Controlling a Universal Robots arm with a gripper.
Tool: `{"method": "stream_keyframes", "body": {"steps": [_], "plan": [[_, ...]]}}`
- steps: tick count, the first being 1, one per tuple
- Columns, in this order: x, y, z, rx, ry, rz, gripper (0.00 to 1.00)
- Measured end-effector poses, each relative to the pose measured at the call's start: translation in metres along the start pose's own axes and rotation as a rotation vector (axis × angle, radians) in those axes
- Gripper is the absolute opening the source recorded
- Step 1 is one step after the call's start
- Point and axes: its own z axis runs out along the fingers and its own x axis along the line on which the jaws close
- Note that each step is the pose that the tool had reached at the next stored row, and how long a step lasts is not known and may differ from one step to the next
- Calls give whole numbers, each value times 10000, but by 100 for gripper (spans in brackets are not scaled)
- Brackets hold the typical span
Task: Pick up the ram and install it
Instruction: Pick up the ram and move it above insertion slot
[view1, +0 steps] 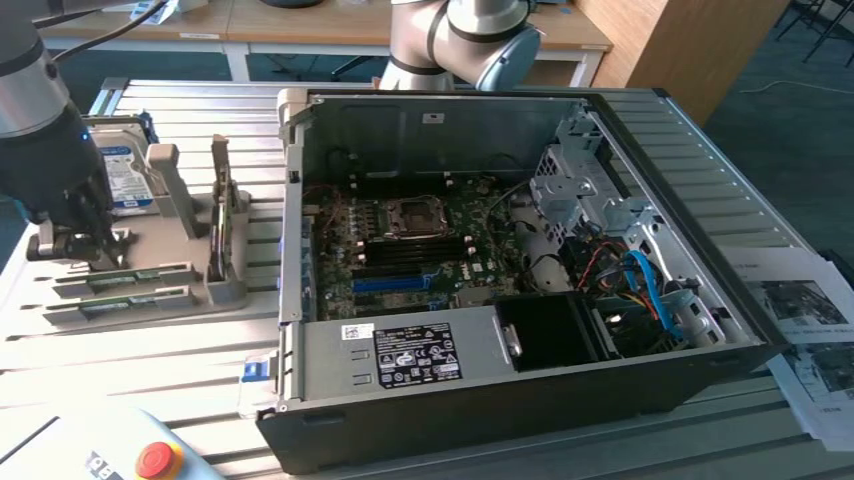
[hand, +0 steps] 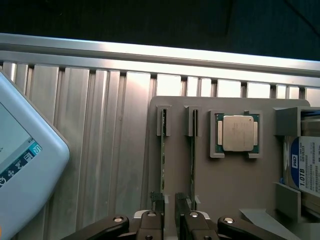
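Observation:
Two green ram sticks stand on edge in the slots of a grey holder tray (view1: 200, 255) at the exterior view's left, one (view1: 134, 274) behind the other (view1: 123, 298). In the wrist view they run edge-on as thin lines, one (hand: 163, 160) beside the other (hand: 192, 160). My gripper (view1: 83, 245) hangs low over the tray at the sticks' end. Its fingers (hand: 158, 202) stand close together with a narrow gap, the gripper (hand: 170, 201) holding nothing, with one stick's line running up to one fingertip. The open computer case (view1: 441, 96) shows the motherboard's memory slots (view1: 400, 262).
A square silver processor (hand: 238, 132) sits in a pocket of the tray, and a hard drive with a blue-and-white label (hand: 306, 172) (view1: 123, 175) stands at its end. A white teach pendant (hand: 20, 165) (view1: 94, 455) lies nearby. Papers (view1: 807, 320) lie beyond the case.

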Motion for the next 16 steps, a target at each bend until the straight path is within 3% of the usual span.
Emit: {"method": "stream_keyframes", "body": {"steps": [16], "plan": [[23,-9,65,3,-3,-3,24]]}}
